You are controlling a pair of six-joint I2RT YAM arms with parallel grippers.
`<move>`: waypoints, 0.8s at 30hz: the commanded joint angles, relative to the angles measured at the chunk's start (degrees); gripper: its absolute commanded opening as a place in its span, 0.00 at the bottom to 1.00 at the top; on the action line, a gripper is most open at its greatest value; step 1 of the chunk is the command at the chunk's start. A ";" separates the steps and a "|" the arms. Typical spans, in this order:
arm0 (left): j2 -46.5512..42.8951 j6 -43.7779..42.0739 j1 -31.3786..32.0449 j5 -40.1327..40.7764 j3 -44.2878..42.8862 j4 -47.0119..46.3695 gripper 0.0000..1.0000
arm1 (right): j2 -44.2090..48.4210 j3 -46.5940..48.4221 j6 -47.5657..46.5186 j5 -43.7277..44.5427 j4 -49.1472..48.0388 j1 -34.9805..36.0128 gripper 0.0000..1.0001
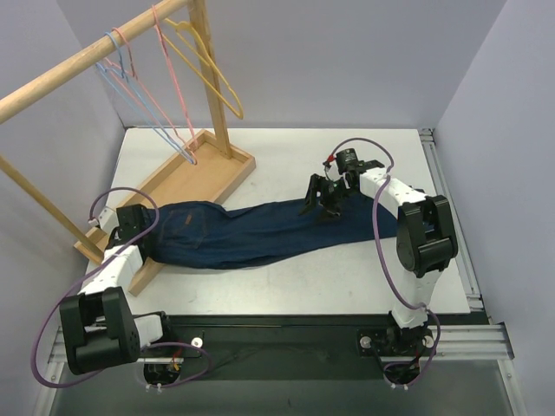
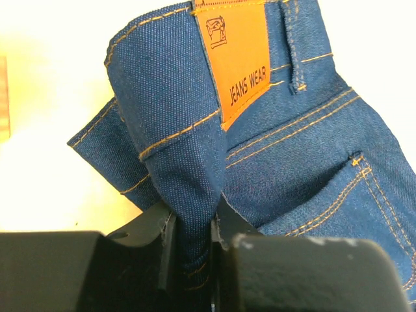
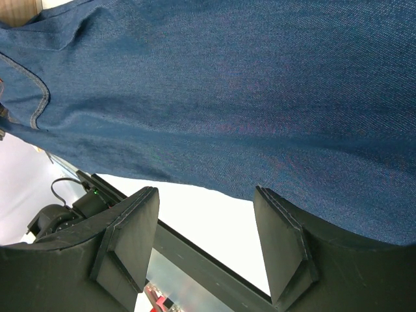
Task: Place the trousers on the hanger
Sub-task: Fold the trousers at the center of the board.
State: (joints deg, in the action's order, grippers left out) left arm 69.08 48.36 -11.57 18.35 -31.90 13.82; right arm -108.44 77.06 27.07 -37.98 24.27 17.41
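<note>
The dark navy trousers (image 1: 260, 232) lie stretched across the table, waist at the left, legs running to the right. My left gripper (image 1: 137, 224) is shut on a fold of the waistband (image 2: 185, 214), next to the orange leather label (image 2: 237, 55). My right gripper (image 1: 323, 201) is open and empty, hovering over the leg part of the trousers (image 3: 227, 91). The light-blue hanger (image 1: 130, 100) hangs on the wooden rail at the back left, apart from both grippers.
A wooden rack with a rail (image 1: 87, 61), a post and a tray-like base (image 1: 204, 169) stands at the back left. Pink hangers (image 1: 169, 69) and a yellow hanger (image 1: 212, 74) hang on the rail beside the blue one. Grey walls close in the table.
</note>
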 commanded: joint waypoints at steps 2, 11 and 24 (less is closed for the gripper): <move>-0.78 -5.90 1.64 2.39 -3.26 -6.52 0.00 | 0.51 2.22 0.17 -1.22 1.22 0.43 0.60; -10.79 -13.81 7.70 7.23 -4.05 -10.65 0.00 | 1.30 4.06 3.24 -2.89 1.13 0.61 0.60; -20.65 -29.62 21.57 9.94 -6.86 -9.08 0.00 | 7.36 6.62 19.41 -6.40 -2.20 3.15 0.60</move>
State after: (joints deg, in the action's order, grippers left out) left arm 51.00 25.45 4.78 24.88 -35.35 6.57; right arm -106.54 81.17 38.87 -40.97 23.77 18.79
